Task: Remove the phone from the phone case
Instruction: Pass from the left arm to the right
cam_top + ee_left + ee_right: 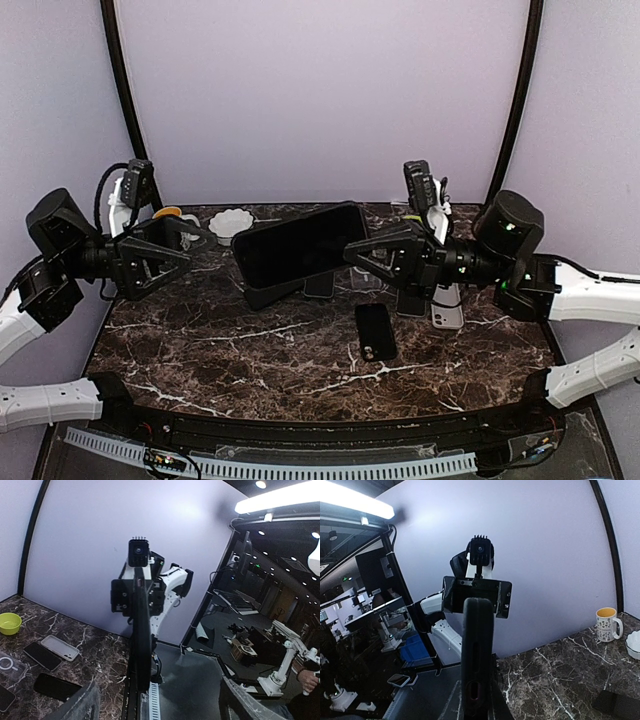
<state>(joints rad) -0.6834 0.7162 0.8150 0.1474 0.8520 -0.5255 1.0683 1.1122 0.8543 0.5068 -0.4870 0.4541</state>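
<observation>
Jaws of the right gripper are clamped on one end of a large black phone in its black case. They hold it in the air above the dark marbled bench, tilted, with its broad dark face turned up toward the overhead camera. Jaws of the left gripper stand wide apart just off the phone's other end, and I can't see them touching it. From the left wrist the phone shows edge-on, framed by the spread fingers. Below the right jaws a small black phone and a white phone case lie on the bench. Behind the left jaws sit a white scalloped dish and a yellow-lined mug.
</observation>
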